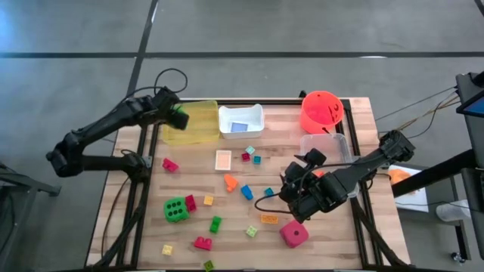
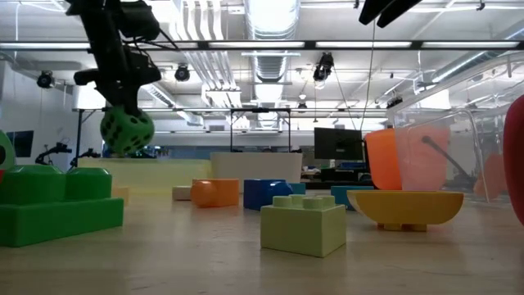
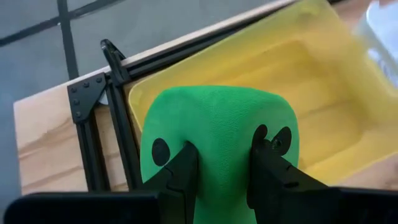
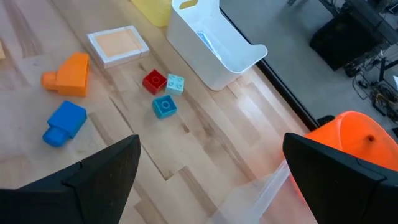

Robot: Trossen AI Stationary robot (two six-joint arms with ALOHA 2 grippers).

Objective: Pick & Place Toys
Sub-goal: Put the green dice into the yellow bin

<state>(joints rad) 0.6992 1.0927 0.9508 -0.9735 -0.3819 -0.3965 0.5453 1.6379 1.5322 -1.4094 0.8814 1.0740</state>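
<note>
My left gripper (image 3: pixel 224 149) is shut on a green dotted die (image 3: pixel 217 118) and holds it over the left part of the yellow tray (image 1: pixel 200 125). In the low view the die (image 2: pixel 127 131) hangs in the air under the gripper (image 2: pixel 123 94). My right gripper (image 4: pixel 211 146) stands wide open above the table's right middle (image 1: pixel 299 193) with nothing between its fingers. A second green die (image 1: pixel 176 209), a pink-red die (image 1: pixel 294 234), a flat card (image 1: pixel 223 159) and several small bricks lie on the wooden table. My left gripper pinches the green die between its two fingers, which rest on two opposite faces (image 3: pixel 163 152). The faces are dented in where the fingers (image 3: pixel 186 171) press. The fingers slant down from the table's left side. The die is lifted clear above the yellow tray.
A white tray (image 1: pixel 240 121) with a blue card stands right of the yellow one. An orange-red bucket (image 1: pixel 321 111) and a clear tray (image 1: pixel 325 143) stand at the far right. Bricks (image 4: pixel 65 124) lie scattered across the table's middle and near part.
</note>
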